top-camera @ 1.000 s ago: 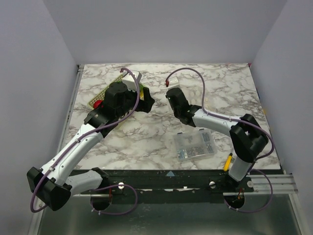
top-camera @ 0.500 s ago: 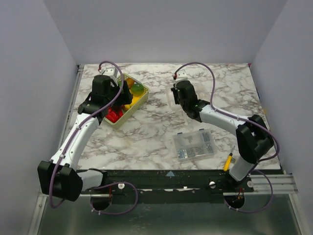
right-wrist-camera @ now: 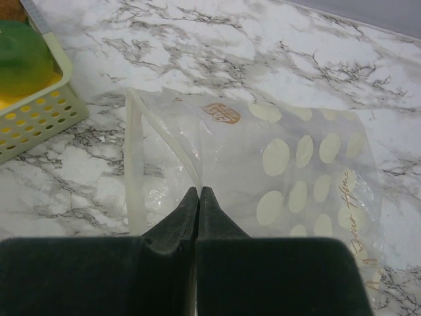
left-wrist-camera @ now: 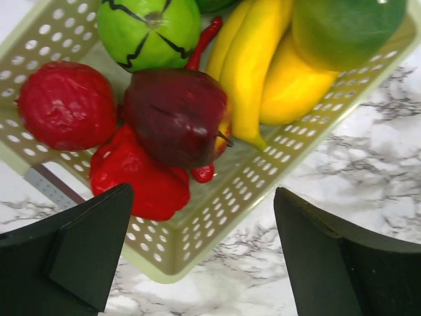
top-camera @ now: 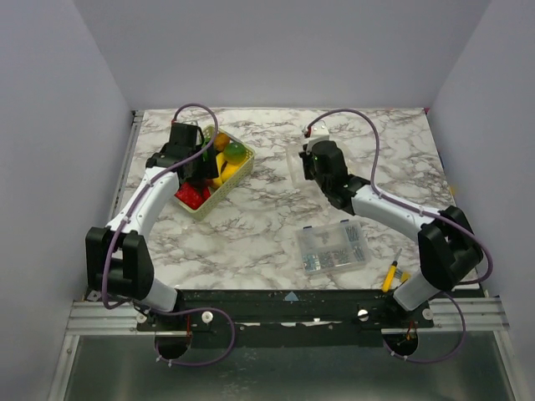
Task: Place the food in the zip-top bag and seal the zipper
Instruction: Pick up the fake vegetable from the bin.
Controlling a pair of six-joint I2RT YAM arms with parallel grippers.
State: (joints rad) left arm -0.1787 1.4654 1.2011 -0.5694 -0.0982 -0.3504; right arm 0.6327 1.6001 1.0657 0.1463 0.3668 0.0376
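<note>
The food lies in a pale lattice basket [left-wrist-camera: 217, 217]: a dark red apple [left-wrist-camera: 176, 115], a red pepper [left-wrist-camera: 135, 184], a red round fruit [left-wrist-camera: 64, 105], a green fruit [left-wrist-camera: 148, 29], a banana [left-wrist-camera: 253, 72] and a green-yellow mango [left-wrist-camera: 342, 26]. My left gripper [left-wrist-camera: 204, 197] hangs open just above the basket's near wall, holding nothing; in the top view the left gripper [top-camera: 199, 165] is over the basket [top-camera: 209, 205]. The dotted zip-top bag [right-wrist-camera: 296, 164] lies partly on the marble. My right gripper [right-wrist-camera: 198, 192] is shut on the bag's lifted upper mouth edge. The zipper strip [right-wrist-camera: 134, 158] runs along the mouth.
A clear compartment box [top-camera: 333, 247] of small metal parts sits near the front, right of centre. A yellow-handled tool [top-camera: 389, 276] lies at the table's front edge by the right arm's base. The basket's corner [right-wrist-camera: 39, 112] is just left of the bag.
My left arm has swung left and down, uncovering more of the basket, and its jaws have opened a little wider. The right gripper has risen slightly, still shut.
</note>
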